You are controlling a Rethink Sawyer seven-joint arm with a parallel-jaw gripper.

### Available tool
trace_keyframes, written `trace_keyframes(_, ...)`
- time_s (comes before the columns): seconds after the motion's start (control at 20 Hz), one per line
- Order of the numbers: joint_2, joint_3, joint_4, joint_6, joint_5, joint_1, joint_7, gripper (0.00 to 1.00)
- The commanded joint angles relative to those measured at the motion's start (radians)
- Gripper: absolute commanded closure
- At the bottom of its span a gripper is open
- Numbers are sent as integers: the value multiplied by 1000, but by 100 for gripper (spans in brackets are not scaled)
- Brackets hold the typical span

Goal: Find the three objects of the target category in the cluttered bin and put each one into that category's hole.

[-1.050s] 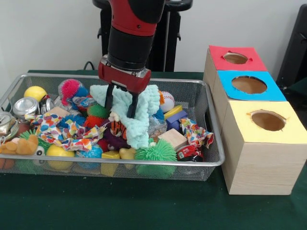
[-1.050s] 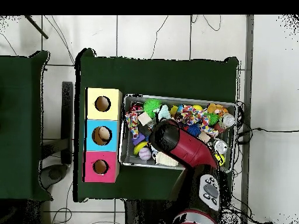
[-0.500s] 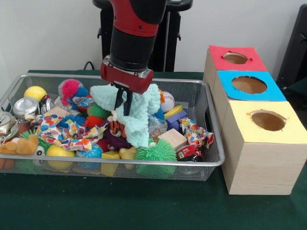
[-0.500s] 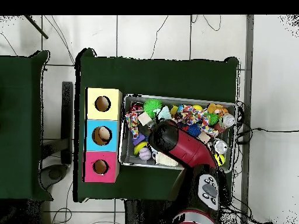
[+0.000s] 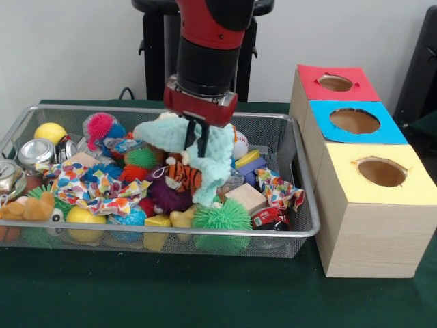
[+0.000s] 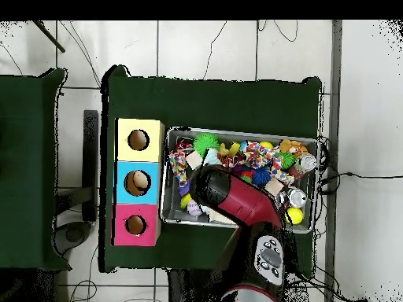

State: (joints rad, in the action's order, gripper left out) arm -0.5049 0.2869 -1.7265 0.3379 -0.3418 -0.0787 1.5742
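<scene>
End effector [image 5: 196,139] clamped on a pale green knitted cloth [image 5: 205,154], still resting in the toy-filled wire bin [image 5: 287,147] on the green worktop [image 5: 171,294], its loose end draping toward a striped tiger toy [image 5: 183,175]. Gripped, probably to free it from the clutter before carrying it to the three boxes: red [image 5: 336,82], blue [image 5: 355,121], yellow [image 5: 381,172].
</scene>
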Motion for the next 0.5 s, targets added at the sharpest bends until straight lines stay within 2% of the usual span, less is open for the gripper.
trace_keyframes(0.05, -65, -25, -197, 198, -34, 54, 286, 100)
trace_keyframes(0.2, -85, -17, -220, 212, -44, 73, 302, 100)
trace_keyframes(0.5, -66, -30, -197, 217, -61, 73, 292, 100)
